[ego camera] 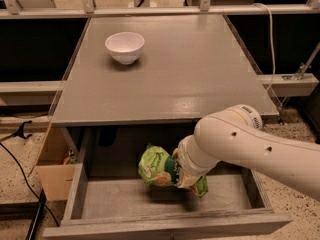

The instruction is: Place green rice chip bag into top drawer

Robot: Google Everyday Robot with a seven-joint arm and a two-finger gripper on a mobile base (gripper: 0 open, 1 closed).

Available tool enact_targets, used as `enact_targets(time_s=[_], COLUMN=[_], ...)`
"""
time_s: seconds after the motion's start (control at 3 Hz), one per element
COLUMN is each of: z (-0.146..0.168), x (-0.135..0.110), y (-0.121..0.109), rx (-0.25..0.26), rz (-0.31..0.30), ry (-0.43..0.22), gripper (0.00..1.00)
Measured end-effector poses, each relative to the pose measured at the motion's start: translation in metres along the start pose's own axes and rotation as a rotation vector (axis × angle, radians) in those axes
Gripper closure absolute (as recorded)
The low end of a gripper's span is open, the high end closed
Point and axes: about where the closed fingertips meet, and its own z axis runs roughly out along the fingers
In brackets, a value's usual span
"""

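In the wide, shallow grey wooden top drawer (pixel 115 200), the crinkled light-green foil green rice chip bag (pixel 156 165) hangs at nine o'clock of the gripper (pixel 175 170), whose fingers hold it pinched. We should lower the bag flat onto the bare bottom, clear of the plank front at six o'clock.

In drawer (pixel 125 200), claw (pixel 177 170) against bag (pixel 154 165); bowl (pixel 124 46) behind.

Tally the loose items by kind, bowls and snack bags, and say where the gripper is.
Bowls: 1, the white bowl on the grey tabletop.
Snack bags: 1, the green rice chip bag, held by the gripper above the floor of the open top drawer.
Total: 2.
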Motion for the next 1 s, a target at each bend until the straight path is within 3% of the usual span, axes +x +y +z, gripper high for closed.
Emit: enact_targets(time_s=[0.67,1.0], z=[0.033,0.042], x=[0.034,0.042], y=[-0.004,-0.006], rx=[-0.001,-0.003], rz=[0.090,0.106], ry=[0.062,0.073], gripper=[1.00,1.00])
